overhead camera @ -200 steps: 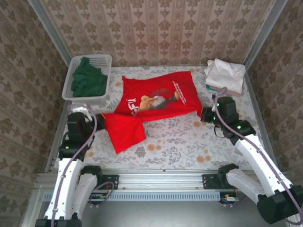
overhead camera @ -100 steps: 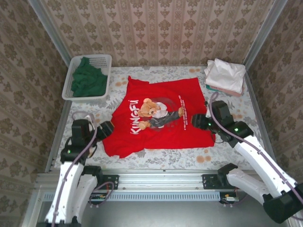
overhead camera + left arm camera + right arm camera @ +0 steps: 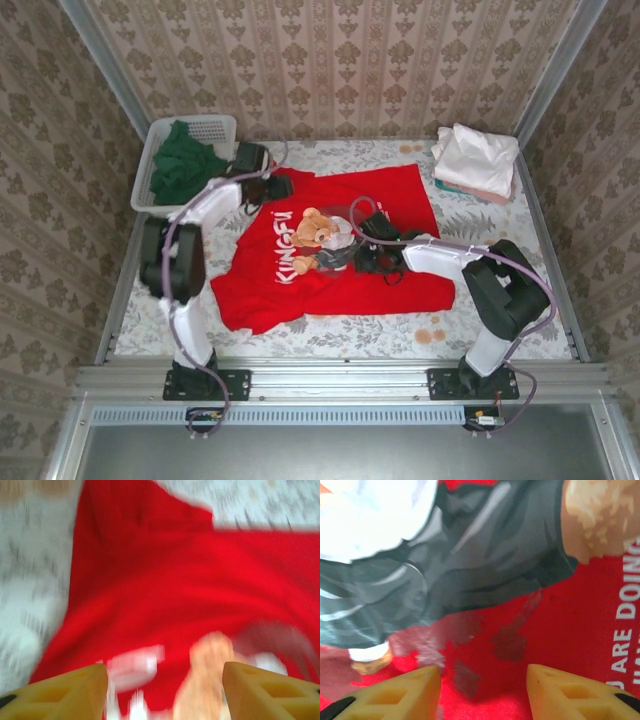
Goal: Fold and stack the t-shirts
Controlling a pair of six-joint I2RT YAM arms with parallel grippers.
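Observation:
The red t-shirt [image 3: 400,205] with white "KUNGFU" lettering and a bear print lies spread out, print up, in the middle of the table. My left gripper [image 3: 277,187] hovers over its far left corner, by the basket. In the blurred left wrist view the shirt [image 3: 165,580] lies below my left gripper [image 3: 165,692], which is open and holds nothing. My right gripper [image 3: 362,246] is over the bear print. It [image 3: 484,692] is open just above the red cloth [image 3: 570,625]. A dark green t-shirt [image 3: 183,165] lies in the basket. Folded white and pastel t-shirts [image 3: 475,155] are stacked at the far right.
The white mesh basket [image 3: 215,125] stands at the far left corner, close to my left arm. The floral tablecloth [image 3: 480,320] shows bare along the near edge and at the right. Metal rails [image 3: 330,372] frame the table, and patterned walls surround it.
Both grippers let go of the red shirt, which now lies flat. The left arm swung from the near left to the far left corner; the right arm moved left over the print.

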